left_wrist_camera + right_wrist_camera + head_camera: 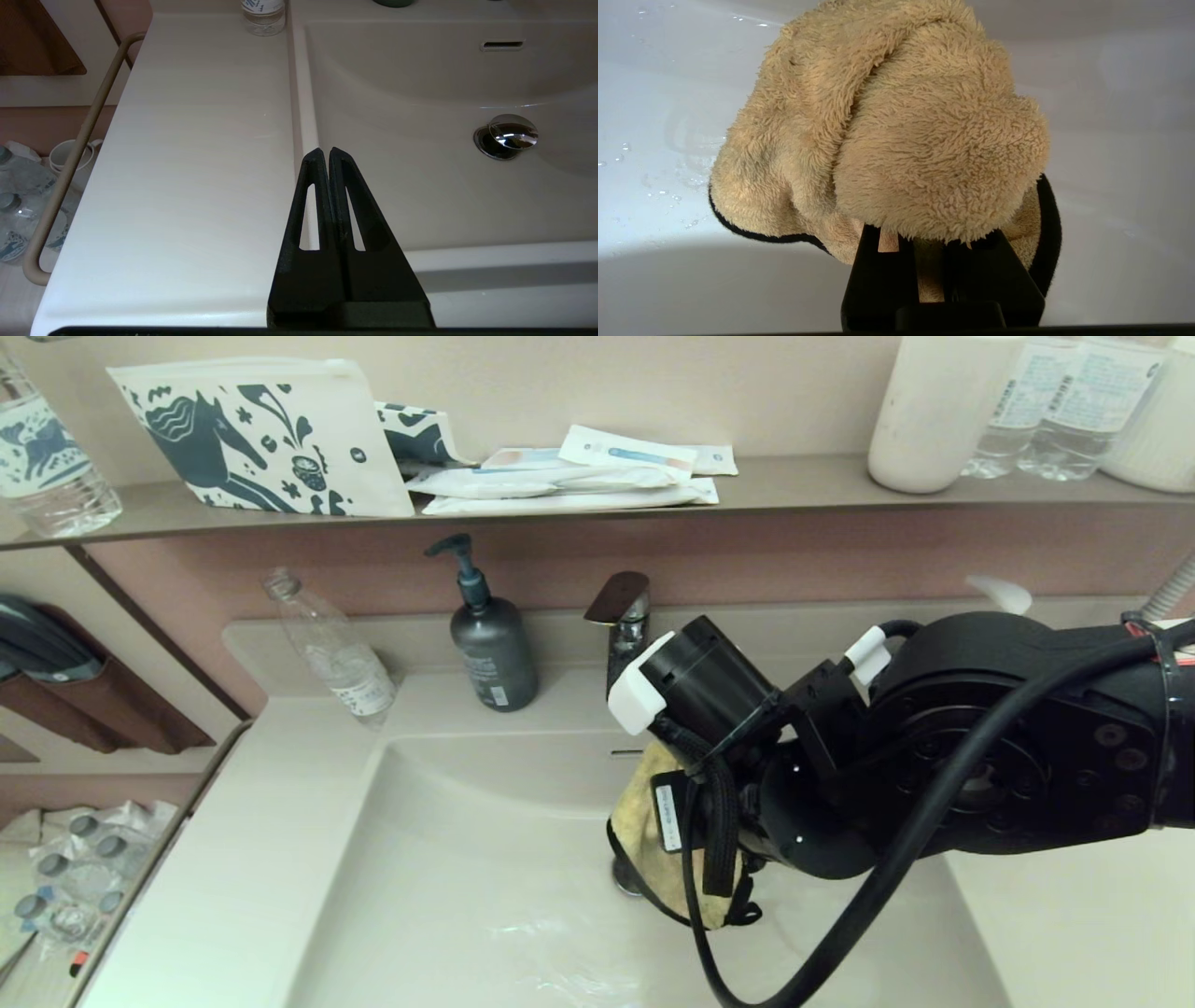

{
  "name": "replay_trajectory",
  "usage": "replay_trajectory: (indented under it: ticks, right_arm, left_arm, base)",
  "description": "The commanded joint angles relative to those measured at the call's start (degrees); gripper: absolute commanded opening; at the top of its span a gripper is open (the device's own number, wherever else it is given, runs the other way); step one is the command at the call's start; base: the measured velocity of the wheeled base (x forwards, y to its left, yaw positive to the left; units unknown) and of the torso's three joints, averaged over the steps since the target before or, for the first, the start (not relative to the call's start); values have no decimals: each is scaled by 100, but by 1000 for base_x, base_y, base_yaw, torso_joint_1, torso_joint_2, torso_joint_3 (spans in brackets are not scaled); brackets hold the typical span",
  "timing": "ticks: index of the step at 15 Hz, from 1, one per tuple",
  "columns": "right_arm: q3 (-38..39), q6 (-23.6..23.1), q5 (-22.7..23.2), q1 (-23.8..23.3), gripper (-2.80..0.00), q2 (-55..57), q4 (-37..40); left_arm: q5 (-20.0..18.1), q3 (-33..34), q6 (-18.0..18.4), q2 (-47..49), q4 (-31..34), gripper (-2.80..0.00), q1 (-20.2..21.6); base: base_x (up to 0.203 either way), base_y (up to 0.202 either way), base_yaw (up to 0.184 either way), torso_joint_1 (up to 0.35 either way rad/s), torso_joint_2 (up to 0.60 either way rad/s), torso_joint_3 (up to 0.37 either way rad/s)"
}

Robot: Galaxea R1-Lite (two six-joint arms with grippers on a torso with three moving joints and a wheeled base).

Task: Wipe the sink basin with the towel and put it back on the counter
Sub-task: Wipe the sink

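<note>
My right arm reaches down into the cream-white sink basin (pixel 448 877). The right gripper (pixel 931 233) is shut on the mustard-yellow towel (pixel 887 121), whose black trim shows at its edge. The towel (pixel 644 821) bunches over the fingertips and hides them; it hangs just in front of the faucet, over the drain area. Water drops lie on the basin floor (pixel 654 154). My left gripper (pixel 325 151) is shut and empty, over the basin's left rim beside the counter (pixel 187 186). The chrome drain plug (pixel 511 133) and the overflow slot (pixel 502 45) show in the left wrist view.
A dark soap dispenser (pixel 492 649), a clear plastic bottle (pixel 336 653) and the faucet (pixel 624 616) stand behind the basin. The brown-grey shelf (pixel 794 485) above carries a pouch, packets and bottles. A towel bar (pixel 70 163) runs along the counter's left edge.
</note>
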Motion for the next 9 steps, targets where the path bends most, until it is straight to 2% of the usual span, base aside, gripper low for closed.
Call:
replay_trajectory:
  ticks: [1, 4, 9]
  right_arm:
    - [152, 17, 2, -39, -280, -225, 14]
    - [630, 12, 94, -253, -280, -841, 7]
    - [1339, 0, 106, -1011, -280, -1661, -2]
  left_arm:
    - [-3, 0, -2, 4, -3, -280, -2]
    - [-3, 0, -2, 4, 3, -280, 2]
    - [-3, 0, -2, 4, -5, -280, -6]
  base:
    - [0, 0, 0, 0, 0, 0]
    - [0, 0, 0, 0, 0, 0]
    - [0, 0, 0, 0, 0, 0]
